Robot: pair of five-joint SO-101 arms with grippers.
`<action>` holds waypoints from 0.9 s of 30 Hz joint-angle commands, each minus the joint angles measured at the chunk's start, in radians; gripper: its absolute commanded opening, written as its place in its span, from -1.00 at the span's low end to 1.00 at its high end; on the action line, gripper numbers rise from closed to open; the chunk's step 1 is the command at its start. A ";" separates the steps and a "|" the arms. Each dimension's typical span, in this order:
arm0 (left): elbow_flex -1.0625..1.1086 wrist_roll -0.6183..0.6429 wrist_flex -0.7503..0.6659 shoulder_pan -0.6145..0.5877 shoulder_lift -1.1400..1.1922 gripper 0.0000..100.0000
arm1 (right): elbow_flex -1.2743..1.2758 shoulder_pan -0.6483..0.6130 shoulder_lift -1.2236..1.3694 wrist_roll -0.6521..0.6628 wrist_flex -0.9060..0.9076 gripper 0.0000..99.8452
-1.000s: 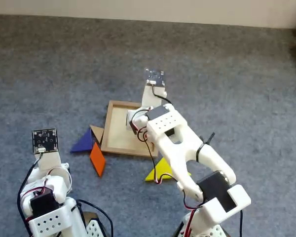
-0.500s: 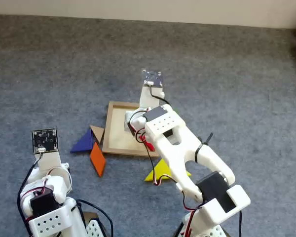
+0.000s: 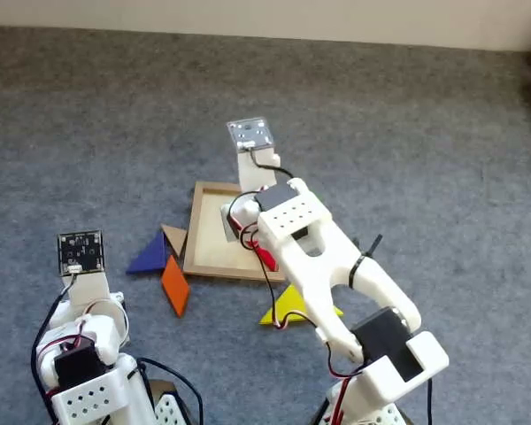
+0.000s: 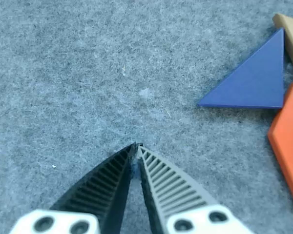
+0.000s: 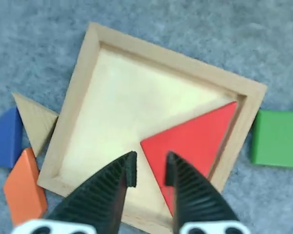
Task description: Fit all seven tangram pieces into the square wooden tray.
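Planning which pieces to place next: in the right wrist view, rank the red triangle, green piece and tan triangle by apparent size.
Largest: red triangle.
Middle: green piece, though the picture's edge cuts it off.
Smallest: tan triangle.

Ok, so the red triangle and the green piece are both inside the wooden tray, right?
Not quite. The red triangle piece does lie inside the square wooden tray, but the green piece is outside it, on the grey carpet just past the tray's rim. The right wrist view shows this.
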 commanded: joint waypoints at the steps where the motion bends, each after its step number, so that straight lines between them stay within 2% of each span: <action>1: 0.019 0.009 0.003 0.012 -0.031 -0.99 | -0.067 -0.008 -0.013 0.028 0.002 -0.90; 10: 0.019 0.009 0.003 0.010 -0.031 -0.99 | 0.004 0.030 0.001 0.025 -0.024 -0.90; 18: 0.019 0.009 0.003 0.001 -0.031 -0.99 | -0.033 0.047 0.220 0.025 -0.021 -0.91; 27: 0.019 0.009 0.003 0.001 -0.031 -0.99 | -0.177 0.125 0.228 0.029 0.209 -0.91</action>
